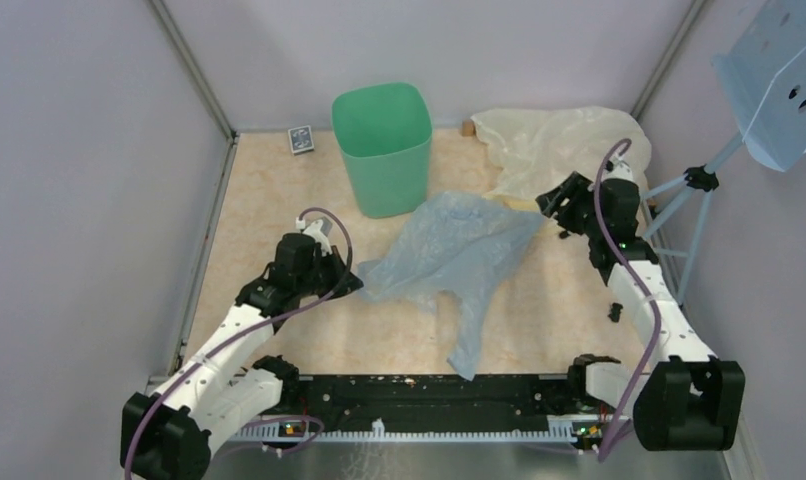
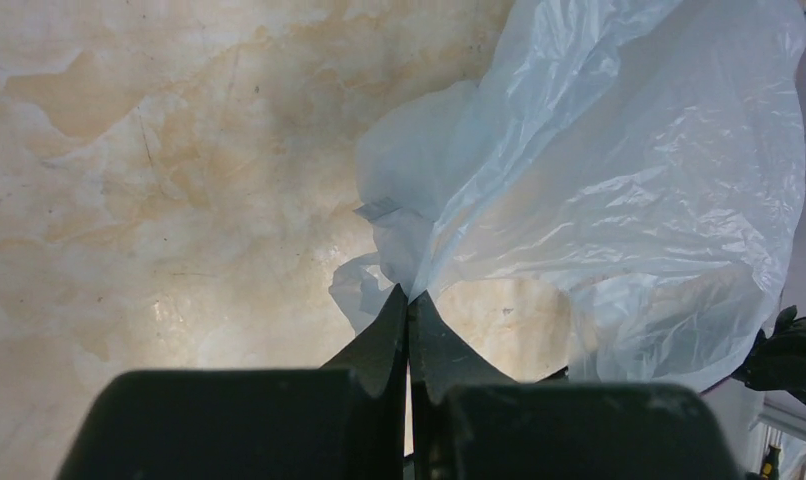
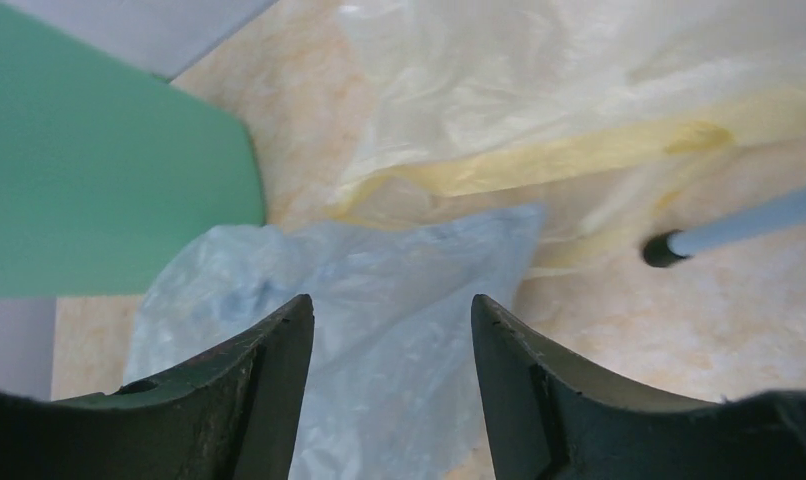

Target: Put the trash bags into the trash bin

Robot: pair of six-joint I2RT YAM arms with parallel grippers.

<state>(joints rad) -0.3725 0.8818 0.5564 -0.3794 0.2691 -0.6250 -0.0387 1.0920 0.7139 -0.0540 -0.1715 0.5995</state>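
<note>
The pale blue trash bag (image 1: pixel 454 250) lies spread flat on the table in front of the mint-green trash bin (image 1: pixel 384 148), which stands upright at the back. My left gripper (image 1: pixel 354 284) is shut on the bag's left edge; in the left wrist view the closed tips (image 2: pixel 409 295) pinch a fold of the blue plastic (image 2: pixel 619 190). My right gripper (image 1: pixel 545 203) is open and empty, hovering over the bag's right corner (image 3: pixel 379 300). The bin's side (image 3: pixel 99 170) shows in the right wrist view.
A larger cream-yellow bag (image 1: pixel 559 145) lies crumpled at the back right, beside my right gripper. A small dark card box (image 1: pixel 300 139) sits left of the bin. A grey tripod leg (image 1: pixel 679 225) stands at the right; its foot (image 3: pixel 669 247) rests near the bags.
</note>
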